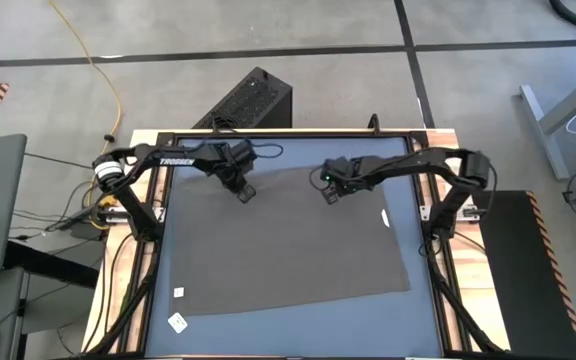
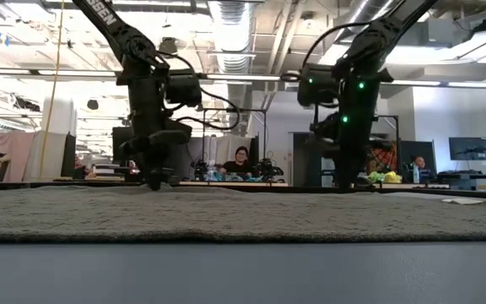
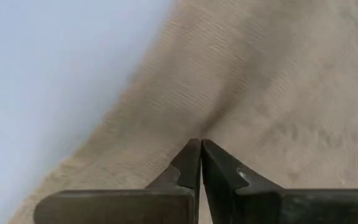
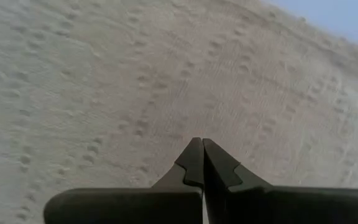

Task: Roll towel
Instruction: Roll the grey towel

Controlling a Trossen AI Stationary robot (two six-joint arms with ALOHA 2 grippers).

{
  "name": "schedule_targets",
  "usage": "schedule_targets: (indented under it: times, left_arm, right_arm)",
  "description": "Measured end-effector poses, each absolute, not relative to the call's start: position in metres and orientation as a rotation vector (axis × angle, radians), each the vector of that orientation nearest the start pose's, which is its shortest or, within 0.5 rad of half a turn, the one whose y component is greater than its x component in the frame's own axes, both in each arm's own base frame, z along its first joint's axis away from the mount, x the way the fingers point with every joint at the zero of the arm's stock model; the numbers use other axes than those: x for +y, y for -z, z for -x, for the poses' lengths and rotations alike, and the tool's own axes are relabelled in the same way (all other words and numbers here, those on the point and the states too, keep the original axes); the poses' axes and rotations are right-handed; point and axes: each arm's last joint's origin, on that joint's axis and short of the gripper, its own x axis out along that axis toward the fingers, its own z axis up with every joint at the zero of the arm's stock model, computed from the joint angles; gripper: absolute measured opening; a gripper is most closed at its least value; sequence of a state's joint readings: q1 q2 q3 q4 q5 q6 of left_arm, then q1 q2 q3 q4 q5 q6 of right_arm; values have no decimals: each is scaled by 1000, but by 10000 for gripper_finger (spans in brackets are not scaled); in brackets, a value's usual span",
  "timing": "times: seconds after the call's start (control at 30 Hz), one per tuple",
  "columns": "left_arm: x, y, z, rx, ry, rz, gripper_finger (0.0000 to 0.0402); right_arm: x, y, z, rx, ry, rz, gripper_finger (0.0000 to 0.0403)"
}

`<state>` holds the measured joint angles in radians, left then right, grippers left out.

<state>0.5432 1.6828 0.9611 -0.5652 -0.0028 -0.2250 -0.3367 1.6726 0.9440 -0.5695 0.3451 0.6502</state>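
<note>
The taupe towel [image 1: 288, 240] lies spread flat on the blue table [image 1: 423, 300], with its small white tag [image 1: 386, 216] at the right edge. My left gripper [image 1: 245, 192] is shut, its tips down on the towel a little inside the far edge, left of the middle; it also shows in the low view [image 2: 153, 181]. My right gripper [image 1: 330, 195] is shut, its tips down on the towel near the far edge, right of the middle; it shows in the low view too [image 2: 344, 182]. My left gripper pinches a small pucker of the towel's top surface [image 3: 211, 121] between its two fingertips, close to the far edge. The fingers come from above, pointing down. A crease runs away from the tips; the rest of the towel lies flat on the table. My right gripper has its shut fingertips down on the towel's surface [image 4: 197, 127] near the far edge, coming from above. The fingers hide the cloth between them, so one layer or a fold cannot be told. The towel around them lies flat.
Two small white squares [image 1: 178, 292] [image 1: 177, 322] lie at the towel's near left corner, one on the towel and one just past its edge. A black box [image 1: 248, 100] stands on the floor behind the table. People sit in the room far behind [image 2: 241, 160].
</note>
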Motion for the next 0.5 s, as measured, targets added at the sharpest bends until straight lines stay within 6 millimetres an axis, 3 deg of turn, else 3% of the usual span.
schedule_targets:
  times: [0.27, 0.5]
  left_arm:
    - [162, -156, -252, 1182, -668, 629, 0]
    - [169, -155, -244, 1192, -762, 676, 0]
  right_arm:
    - [-113, -130, -279, 1142, 1058, -491, 16]
    - [-117, -135, -265, 1163, 1185, -502, 17]
